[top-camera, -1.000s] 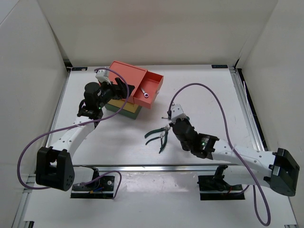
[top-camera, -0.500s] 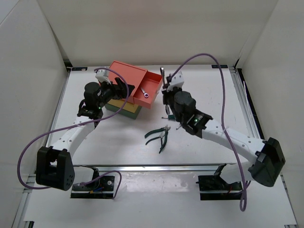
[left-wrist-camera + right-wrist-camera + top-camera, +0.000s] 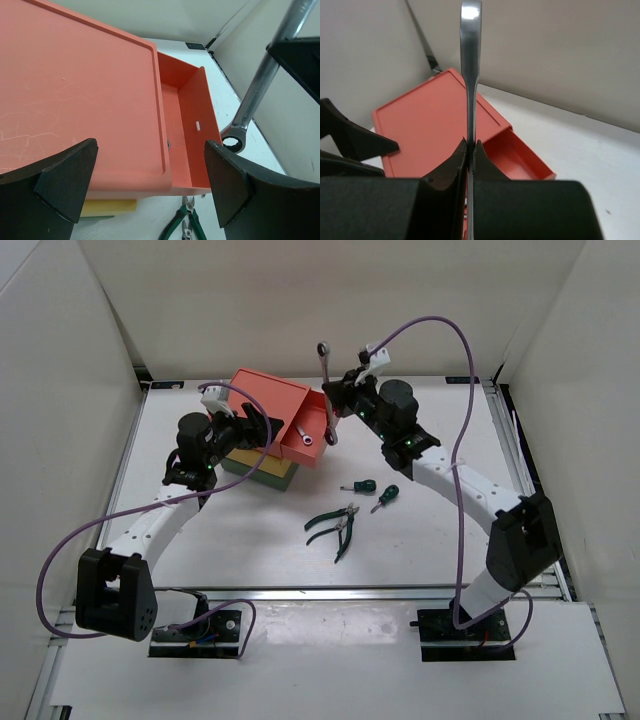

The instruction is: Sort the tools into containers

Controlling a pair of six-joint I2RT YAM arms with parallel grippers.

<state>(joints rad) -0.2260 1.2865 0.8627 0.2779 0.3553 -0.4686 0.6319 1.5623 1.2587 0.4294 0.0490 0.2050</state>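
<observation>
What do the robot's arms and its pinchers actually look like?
The left arm and right arm have white shells with black joints and black shoulder blocks. A purple cable loops loosely along each. The left gripper and right gripper are black, each with two thick wedge-shaped fingers.

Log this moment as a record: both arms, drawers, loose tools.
right gripper: jaws shut on wrench, held upright near the front of the open red drawer
left gripper: open, at the red box
in red drawer: second wrench
on table: two screwdrivers, two pliers
under red box: yellow box, green box
</observation>
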